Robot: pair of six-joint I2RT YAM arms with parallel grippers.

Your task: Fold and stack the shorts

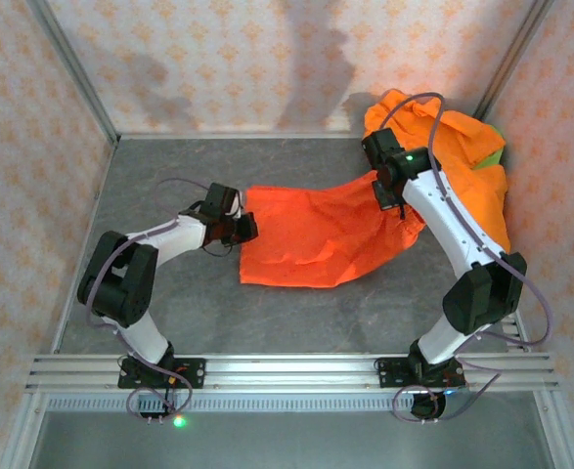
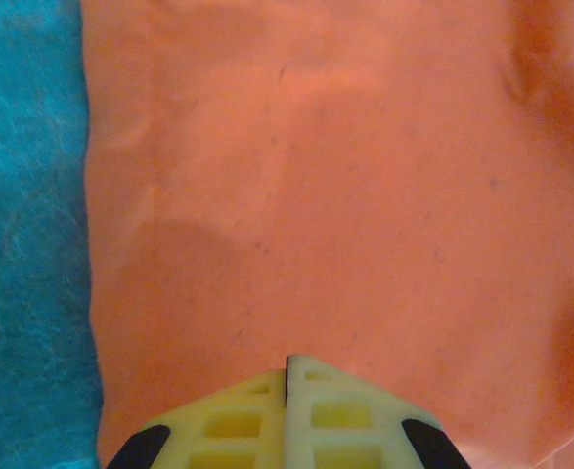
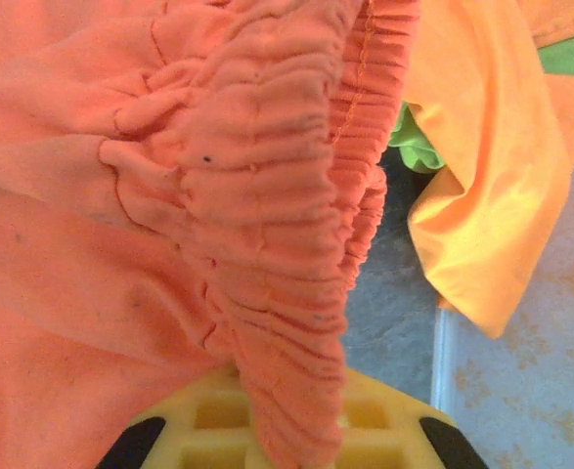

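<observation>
1 tool grips shorts point(image 1: 316, 239) (right end).

Looks like a robot lab test cell, not a home. Grey stone-look tabletop point(image 1: 296, 313) is boxed in on 3 sides by panels w/ pale floral wallpaper point(image 1: 218, 49), held by bare metal corner posts point(image 1: 74, 68). An aluminium extrusion rail point(image 1: 287, 369) runs along the near edge w/ 2 white-and-black arms bolted to it: left arm point(image 1: 169, 239), right arm point(image 1: 453, 220). Loose cables point(image 1: 531, 293) loop off the arms, and a green status light point(image 1: 178, 422) glows below the rail. Lighting is flat, w/ dark shadows on the back panel.
</observation>
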